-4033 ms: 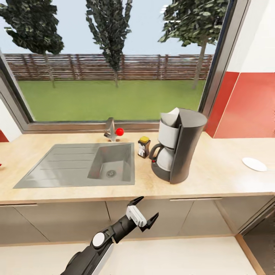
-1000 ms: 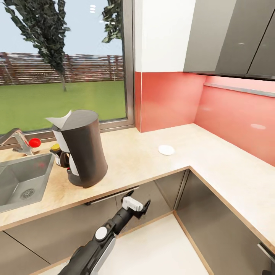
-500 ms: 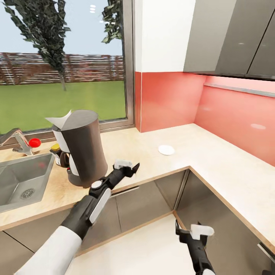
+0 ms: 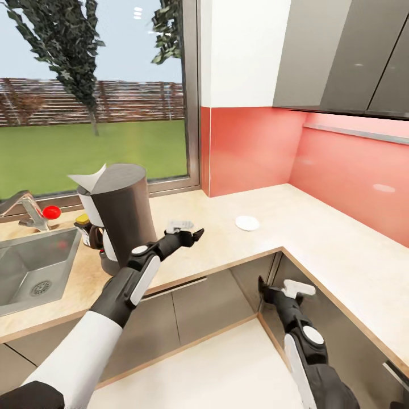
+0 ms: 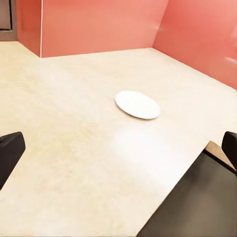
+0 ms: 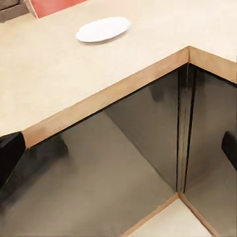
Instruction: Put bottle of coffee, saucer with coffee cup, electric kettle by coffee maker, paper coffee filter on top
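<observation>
So both arms just came up in the last half second. The left tool [image 4: 186, 233] has lifted off the cabinet edge and now hangs over the surface [image 4: 318, 227], just right of the coffee maker [image 4: 120, 218], aimed toward the saucer [image 4: 247, 222]. Its fingers are spread wide and hold nothing; in the left wrist view the two dark tips sit at either edge of the picture with the saucer [image 5: 138, 104] lying flat between them, farther off. The right tool [image 4: 279, 287] rose too, but it's low, in front of the cabinet fronts near the inside corner, also spread and empty.

Where stuff is: the saucer sits alone on the surface, well apart from the coffee maker, off to its right toward the red wall. The paper filter [image 4: 91, 179] is already poking out of the top of the machine, and the coffee jar [image 4: 83, 226] with its yellow lid is tucked right behind it on the left, next to the sink [image 4: 34, 272].

My read: filter and jar are sorted, and the saucer looks like the next job. The left arm looks to be lining up a reach for it, then it needs dragging or carrying over beside the machine. Thin flat plate though, so getting fingers under the rim could be fiddly.
</observation>
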Controlling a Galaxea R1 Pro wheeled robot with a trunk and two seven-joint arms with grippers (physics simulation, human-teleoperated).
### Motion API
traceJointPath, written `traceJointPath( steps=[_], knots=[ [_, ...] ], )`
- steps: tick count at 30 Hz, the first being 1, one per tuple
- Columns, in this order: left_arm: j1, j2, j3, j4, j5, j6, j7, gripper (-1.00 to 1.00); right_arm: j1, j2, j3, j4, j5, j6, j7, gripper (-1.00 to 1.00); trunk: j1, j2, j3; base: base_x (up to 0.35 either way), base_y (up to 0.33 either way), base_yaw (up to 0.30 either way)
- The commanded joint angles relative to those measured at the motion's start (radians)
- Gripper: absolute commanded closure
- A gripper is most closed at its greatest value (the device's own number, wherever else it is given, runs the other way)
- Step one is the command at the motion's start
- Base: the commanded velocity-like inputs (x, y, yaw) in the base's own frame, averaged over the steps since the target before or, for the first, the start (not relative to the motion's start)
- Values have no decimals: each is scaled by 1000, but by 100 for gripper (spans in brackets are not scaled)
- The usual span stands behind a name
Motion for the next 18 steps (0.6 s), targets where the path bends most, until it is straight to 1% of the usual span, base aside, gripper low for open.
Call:
traceJointPath(
  steps=[1,2,4,6,7,8,9,10,11,12,13,17,18],
  knots=[
    [1,1,5,-1,9,12,-1,-100,-54,0,-3,-2,-19,51,-4,-100,1,-2,-2,0,0,0],
    [5,1,10,1,11,19,-2,-100,-187,-2,-19,-4,-31,158,-4,-100,1,-2,-2,0,0,0],
    [7,0,10,0,12,21,-3,-100,-256,-11,-54,-4,-35,212,-4,-100,1,-2,-2,0,0,0],
    [8,-1,11,0,14,21,-4,-100,-318,-29,-101,-4,-37,272,-2,-100,1,-2,-2,0,0,0],
    [9,-1,9,3,22,22,-8,-100,-380,-72,-179,-3,-40,388,89,-100,1,-2,-2,0,0,0],
    [9,0,8,6,27,22,-19,-100,-388,-84,-205,1,-39,424,158,-100,1,-2,-2,0,0,0],
    [9,1,6,8,34,22,-38,-100,-394,-92,-231,6,-38,453,244,-100,1,-2,-2,0,0,0],
    [9,3,6,11,42,22,-87,-100,-398,-100,-265,19,-36,482,382,-100,1,-2,-2,0,0,0],
    [8,4,8,15,44,25,-162,-100,-401,-105,-293,55,-32,499,526,-100,1,-2,-2,0,0,0],
    [13,5,10,7,42,28,-210,-100,-402,-109,-307,128,-27,508,608,-100,1,-2,-2,0,0,0],
    [22,5,8,-2,38,24,-218,-100,-402,-109,-310,183,-25,511,627,-100,1,-2,-2,0,0,0],
    [32,1,5,-4,36,21,-204,-100,-402,-110,-312,208,-25,512,633,-100,1,-2,-2,0,0,0],
    [34,-3,4,-4,36,21,-186,-100,-402,-110,-312,214,-25,512,634,-100,1,-2,-2,115,0,0]
  ],
)
